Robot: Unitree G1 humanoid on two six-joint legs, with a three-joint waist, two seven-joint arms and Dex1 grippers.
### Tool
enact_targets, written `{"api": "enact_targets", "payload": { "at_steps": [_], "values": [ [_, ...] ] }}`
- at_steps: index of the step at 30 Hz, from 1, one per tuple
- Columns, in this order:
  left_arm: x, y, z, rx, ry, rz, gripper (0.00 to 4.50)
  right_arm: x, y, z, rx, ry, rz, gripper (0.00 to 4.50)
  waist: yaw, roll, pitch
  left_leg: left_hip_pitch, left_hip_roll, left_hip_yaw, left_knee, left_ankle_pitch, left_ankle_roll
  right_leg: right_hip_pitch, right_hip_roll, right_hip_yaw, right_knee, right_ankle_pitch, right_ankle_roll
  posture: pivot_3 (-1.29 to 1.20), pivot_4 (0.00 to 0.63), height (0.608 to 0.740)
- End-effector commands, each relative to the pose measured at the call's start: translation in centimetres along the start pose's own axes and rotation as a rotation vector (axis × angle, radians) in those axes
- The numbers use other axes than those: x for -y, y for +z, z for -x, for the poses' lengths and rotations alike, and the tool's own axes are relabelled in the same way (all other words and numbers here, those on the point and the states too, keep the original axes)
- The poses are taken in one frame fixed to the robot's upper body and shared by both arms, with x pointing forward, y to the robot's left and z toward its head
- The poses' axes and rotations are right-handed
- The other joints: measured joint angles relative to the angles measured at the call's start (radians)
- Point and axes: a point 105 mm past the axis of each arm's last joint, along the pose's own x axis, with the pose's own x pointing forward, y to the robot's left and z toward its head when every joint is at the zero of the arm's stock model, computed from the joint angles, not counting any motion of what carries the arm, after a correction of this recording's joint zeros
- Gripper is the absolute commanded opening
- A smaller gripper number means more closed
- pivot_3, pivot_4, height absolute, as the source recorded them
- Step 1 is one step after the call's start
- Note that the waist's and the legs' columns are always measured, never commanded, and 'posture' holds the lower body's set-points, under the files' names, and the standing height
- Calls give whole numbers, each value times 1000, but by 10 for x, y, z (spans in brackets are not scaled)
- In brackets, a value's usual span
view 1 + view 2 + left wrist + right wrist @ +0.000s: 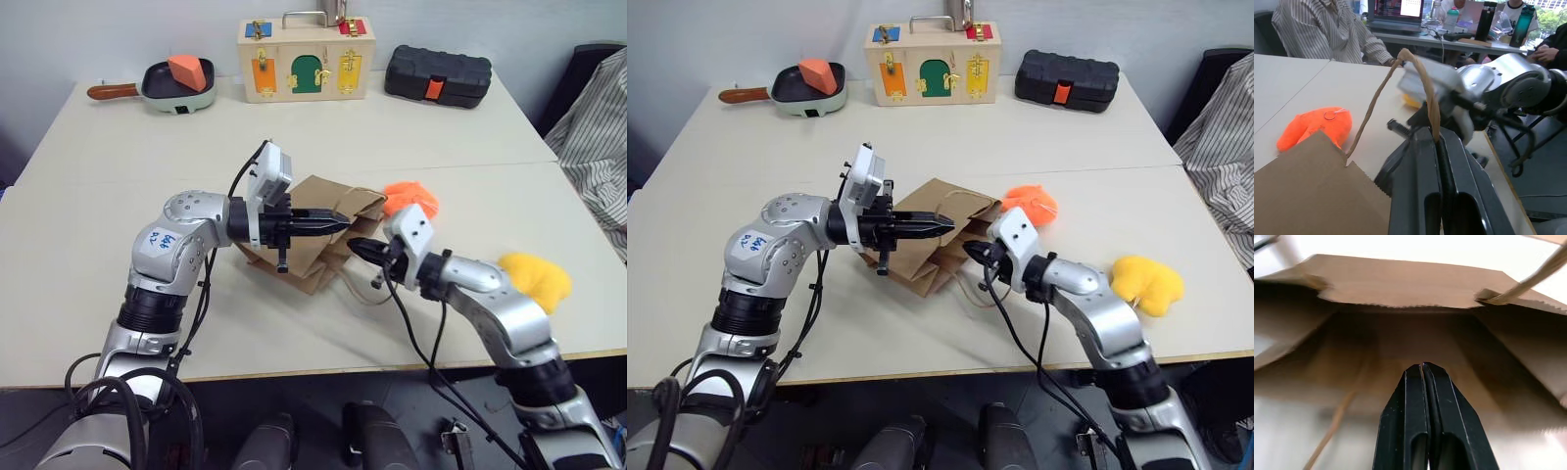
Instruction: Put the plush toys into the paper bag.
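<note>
While our left gripper [1436, 139] pinches the bag's [318, 227] handle [1420, 78], our right gripper [1422, 366] sits clenched, empty, at its mouth.

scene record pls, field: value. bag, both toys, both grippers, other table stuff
paper bag: mid-table, mouth facing the right gripper
left gripper: shut on the bag's cord handle, lifting it
right gripper: shut, tips at the bag mouth; whether it pinches paper can't be told
orange plush toy: on the table beside the bag, not inside
yellow plush toy: on the table by the right arm
far edge: frying pan, wooden box, black case
</note>
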Motion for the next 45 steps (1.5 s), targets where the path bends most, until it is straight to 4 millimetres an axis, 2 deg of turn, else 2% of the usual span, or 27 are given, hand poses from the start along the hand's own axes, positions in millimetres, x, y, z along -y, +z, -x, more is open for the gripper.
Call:
{"api": "enact_targets", "payload": {
  "at_steps": [1, 8, 19, 24, 29, 34, 37, 39, 43, 45],
  "values": [
    [8, 18, -5, 44, -36, -56, 0, 1, 1, -11, 1, 17, 21, 49, -4, 0, 0, 0, 0, 0, 0, 0, 0, 0, 0, 0, 0, 0, 0, 0, 150, 740],
    [7, 32, -6, 111, -15, -55, 0, -8, 0, -32, 11, 62, -17, 49, -20, 0, 0, 0, 0, 0, 0, 0, 0, 0, 0, 0, 1, 0, 0, 0, 150, 740],
    [-3, 56, 1, 203, 49, -41, 0, -16, -29, -40, -47, 86, 49, 49, -30, 1, 0, 0, 0, 0, 0, 0, 0, 0, 0, -1, 1, 0, 0, 0, 150, 740],
    [9, 49, -7, 164, -29, -51, 0, -18, -24, -44, -78, 171, 199, 49, -40, 1, -1, 0, 0, 0, 0, 0, 0, 0, 0, 0, 1, 0, 0, 0, 150, 740],
    [17, 40, -18, 114, -108, -85, 0, -29, -28, -48, -181, 358, 332, 49, -40, 1, -1, 0, 0, 0, 0, 0, 0, 0, 0, -1, 1, 0, 0, 0, 150, 740],
    [17, 33, -28, 82, -150, -119, 0, -41, -24, -52, -257, 522, 410, 49, -40, 1, -1, 0, 0, 0, 0, 0, 0, 0, 0, -1, 1, 0, 0, 0, 150, 740],
    [17, 32, -30, 82, -159, -127, 0, -42, -24, -53, -278, 551, 438, 49, -39, 1, -1, 0, 0, 0, 0, 0, 0, 0, 0, -1, 1, 0, 0, 0, 150, 740],
    [17, 30, -31, 77, -164, -138, 0, -42, -23, -58, -277, 554, 391, 49, -40, 1, -1, 0, 0, 0, 1, 0, 0, 0, 0, -1, 1, 0, 0, 0, 150, 740],
    [18, 28, -30, 72, -157, -148, 0, -46, -5, -69, -191, 550, 119, 49, -43, 1, -1, 1, 1, 0, 1, 0, -1, 0, 0, -1, 1, 0, 0, 0, 150, 740],
    [17, 28, -29, 75, -145, -152, 0, -44, 2, -80, -141, 494, 22, 49, -46, 1, -1, 0, 1, 0, 1, 0, -1, -1, 0, -1, 2, 0, 0, 0, 150, 740]
  ]
}}
